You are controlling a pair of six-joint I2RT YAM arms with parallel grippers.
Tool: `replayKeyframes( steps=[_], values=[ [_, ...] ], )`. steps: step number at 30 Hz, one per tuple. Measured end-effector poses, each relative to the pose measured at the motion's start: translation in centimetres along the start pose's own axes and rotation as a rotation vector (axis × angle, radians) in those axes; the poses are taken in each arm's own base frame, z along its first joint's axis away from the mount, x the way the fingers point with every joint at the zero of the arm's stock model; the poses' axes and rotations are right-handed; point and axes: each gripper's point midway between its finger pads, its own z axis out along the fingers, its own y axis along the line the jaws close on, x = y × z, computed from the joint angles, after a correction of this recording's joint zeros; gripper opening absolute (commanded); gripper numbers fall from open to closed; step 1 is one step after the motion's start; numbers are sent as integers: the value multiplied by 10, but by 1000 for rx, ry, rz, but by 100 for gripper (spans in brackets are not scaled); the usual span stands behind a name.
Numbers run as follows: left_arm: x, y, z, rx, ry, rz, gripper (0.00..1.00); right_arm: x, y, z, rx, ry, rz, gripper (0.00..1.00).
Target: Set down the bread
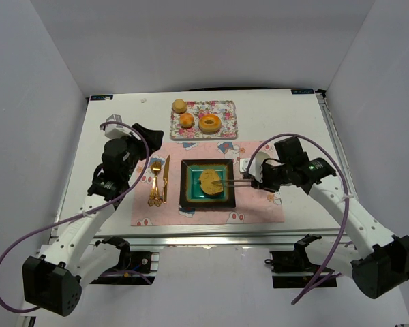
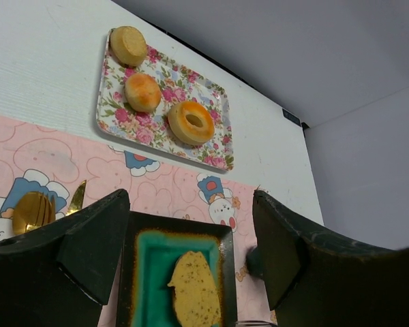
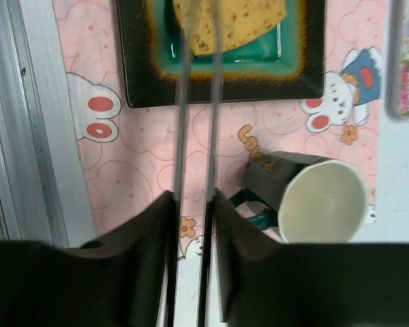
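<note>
The bread (image 1: 210,181), a flat golden-brown speckled oval, lies on the green centre of a dark square plate (image 1: 188,197) on the pink mat. My right gripper (image 1: 259,178) is shut on a pair of thin metal tongs (image 1: 235,182). In the right wrist view the two tong arms (image 3: 180,102) run from my gripper (image 3: 193,197) over the plate (image 3: 225,95) to the bread (image 3: 238,20), a narrow gap between them. My left gripper (image 1: 133,153) hangs open and empty left of the plate. Its view shows the bread (image 2: 194,289) on the plate (image 2: 177,221) below its gripper (image 2: 191,231).
A floral tray (image 1: 225,109) at the back holds two round buns (image 1: 179,105) and a ring doughnut (image 1: 210,123). Gold cutlery (image 1: 157,180) lies left of the plate. A dark mug (image 3: 313,197) with a pale inside stands upright right of the tongs.
</note>
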Motion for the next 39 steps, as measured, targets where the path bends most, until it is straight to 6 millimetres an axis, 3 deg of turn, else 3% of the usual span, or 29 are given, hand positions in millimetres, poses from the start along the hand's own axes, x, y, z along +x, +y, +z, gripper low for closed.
replayKeyframes(
  steps=[1, 2, 4, 5, 7, 8, 11, 12, 14, 16, 19, 22, 25, 28, 29, 32, 36, 39],
  values=[
    [0, 0, 0, 1, 0, 0, 82, -5, -2, -4, 8, -11, -3, 23],
    [0, 0, 1, 1, -1, -1, 78, -11, -4, -8, 22, -25, -1, 9],
    [1, -1, 2, 5, 2, -4, 67, -28, -16, -21, 74, -64, 16, 0],
    [2, -1, 3, 8, 7, -6, 38, -37, -22, -27, 104, -86, 31, 0],
    [6, -2, 5, 15, 21, -8, 9, -57, -43, -42, 198, -141, 72, 0],
    [8, -3, 7, 22, 28, -14, 0, -65, -57, -51, 260, -168, 114, 0],
    [19, -4, 13, 41, 75, -13, 0, -62, -103, -75, 463, -219, 269, 0],
    [25, -4, 14, 48, 97, -12, 8, -50, -120, -85, 549, -220, 347, 0],
    [37, -4, 18, 65, 146, -6, 35, -18, -147, -100, 707, -199, 487, 0],
    [51, -3, 21, 78, 205, 2, 65, 32, -169, -109, 862, -155, 653, 0],
    [75, 2, 25, 86, 305, 5, 78, 114, -174, -97, 949, -53, 891, 0],
    [100, 12, 25, 67, 399, 17, 81, 193, -156, -72, 954, 70, 1100, 0],
    [123, 20, 20, 46, 482, 49, 83, 242, -129, -49, 921, 165, 1223, 0],
    [144, 21, 12, 45, 550, 87, 83, 255, -126, -40, 902, 170, 1249, 4],
    [151, 21, 10, 45, 570, 99, 82, 256, -129, -39, 899, 159, 1237, 26],
    [168, 20, 5, 45, 618, 131, 79, 259, -128, -32, 868, 156, 1230, 57],
    [192, 28, 1, 24, 688, 172, 69, 272, -114, -22, 797, 173, 1263, 68],
    [211, 36, -1, -5, 750, 204, 69, 278, -104, -24, 772, 183, 1295, 76]
  ],
)
